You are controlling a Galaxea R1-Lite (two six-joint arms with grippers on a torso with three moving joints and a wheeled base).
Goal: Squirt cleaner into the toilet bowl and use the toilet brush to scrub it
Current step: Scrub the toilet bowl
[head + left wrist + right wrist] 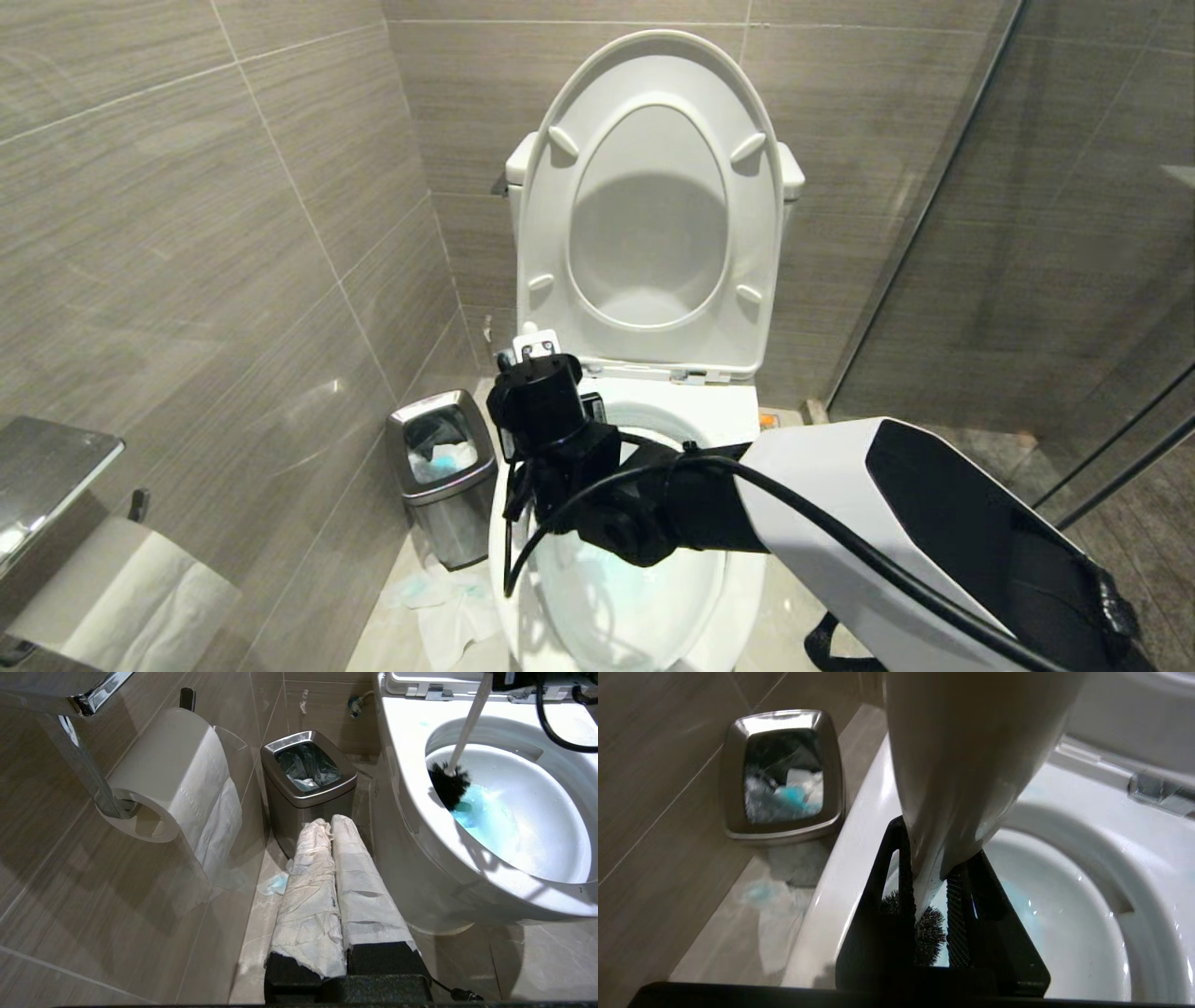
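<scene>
The cleaner [481, 812] already tinted the toilet bowl [514, 891], and the right hand [931, 891], clamped on the toilet brush [451, 786], looked mid-scrub.

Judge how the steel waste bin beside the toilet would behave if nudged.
The steel waste bin looks light: thin walls, only a liner and tissue inside. It could slide on the smooth floor tiles or tip, being taller than it is wide. Its polished sides likely offer poor grip.

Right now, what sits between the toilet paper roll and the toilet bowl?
A small steel waste bin stands between the paper roll and the toilet bowl, seen in the left wrist view.
</scene>
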